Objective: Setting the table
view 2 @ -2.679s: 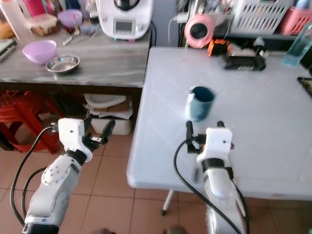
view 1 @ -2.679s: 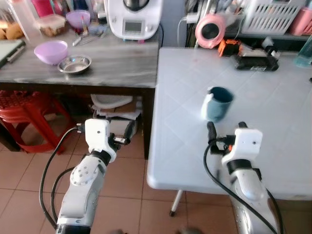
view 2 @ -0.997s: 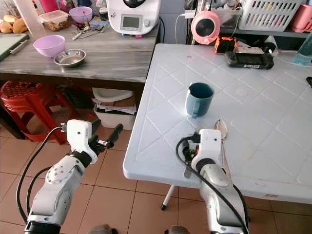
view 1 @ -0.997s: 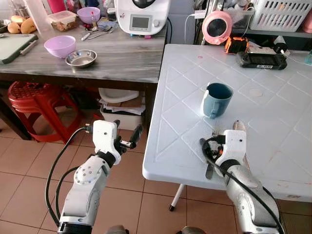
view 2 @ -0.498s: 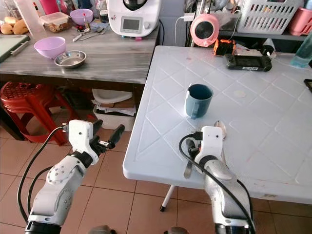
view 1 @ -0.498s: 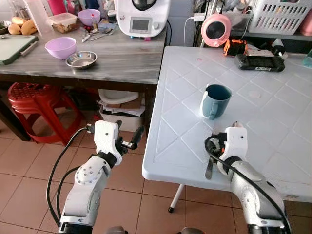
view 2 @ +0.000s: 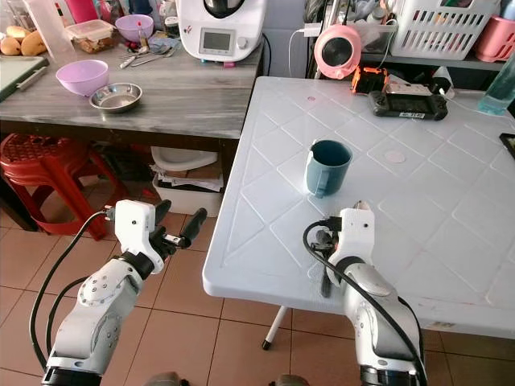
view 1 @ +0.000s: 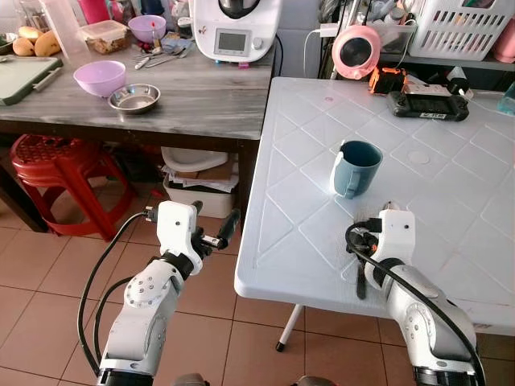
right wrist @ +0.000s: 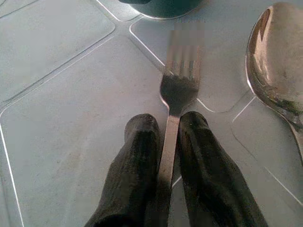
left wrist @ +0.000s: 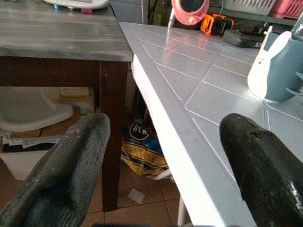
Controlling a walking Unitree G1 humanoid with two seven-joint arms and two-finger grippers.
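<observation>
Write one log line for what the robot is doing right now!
right gripper: closing on fork | fork beside spoon, near mug | left gripper: open, idle

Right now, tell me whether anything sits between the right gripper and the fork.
Nothing visible does. The right gripper is closing on the fork, its handle between the two fingers. The spoon lies beside the fork, apart from it, and the blue mug stands beyond the tines.
</observation>
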